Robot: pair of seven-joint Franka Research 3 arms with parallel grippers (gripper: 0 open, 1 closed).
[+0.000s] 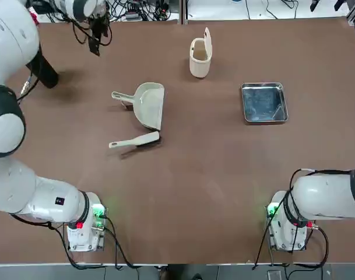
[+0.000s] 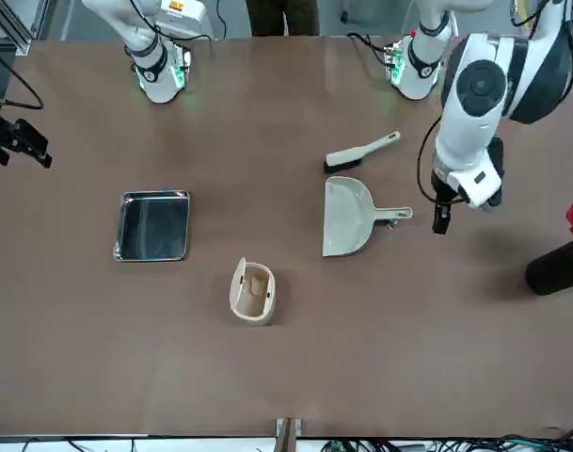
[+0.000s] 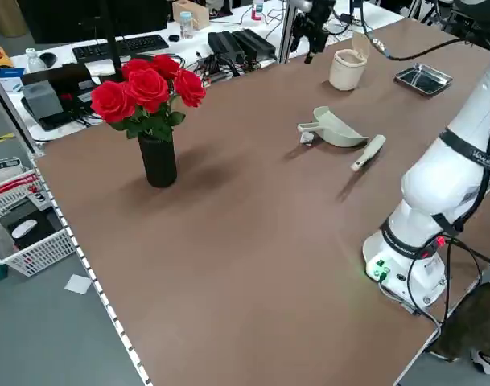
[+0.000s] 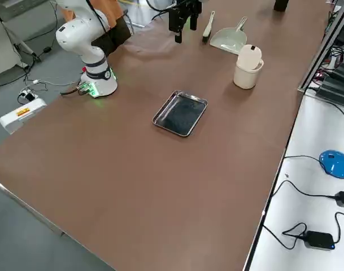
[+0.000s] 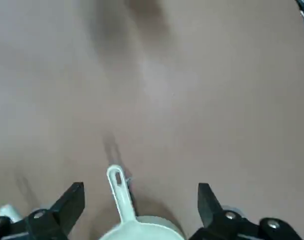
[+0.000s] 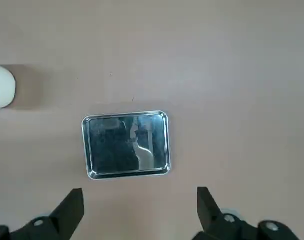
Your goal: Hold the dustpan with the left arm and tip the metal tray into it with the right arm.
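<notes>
The cream dustpan (image 1: pixel 150 105) lies flat left of the table's middle, its looped handle (image 5: pixel 117 181) pointing toward the robot's left. My left gripper (image 2: pixel 441 218) hangs open above the table just beyond that handle, and in the left wrist view (image 5: pixel 139 200) the handle shows between the spread fingers, untouched. The shiny metal tray (image 1: pixel 263 102) rests flat on the right half of the table. My right gripper (image 6: pixel 139 205) hovers open high above the table, with the tray (image 6: pixel 126 144) ahead of its fingers; it holds nothing.
A cream hand brush (image 1: pixel 134 140) lies just nearer than the dustpan. A cream bin (image 1: pixel 200 57) with its lid flipped up stands farther back between dustpan and tray. A black vase of red roses (image 3: pixel 152 104) stands at the far left.
</notes>
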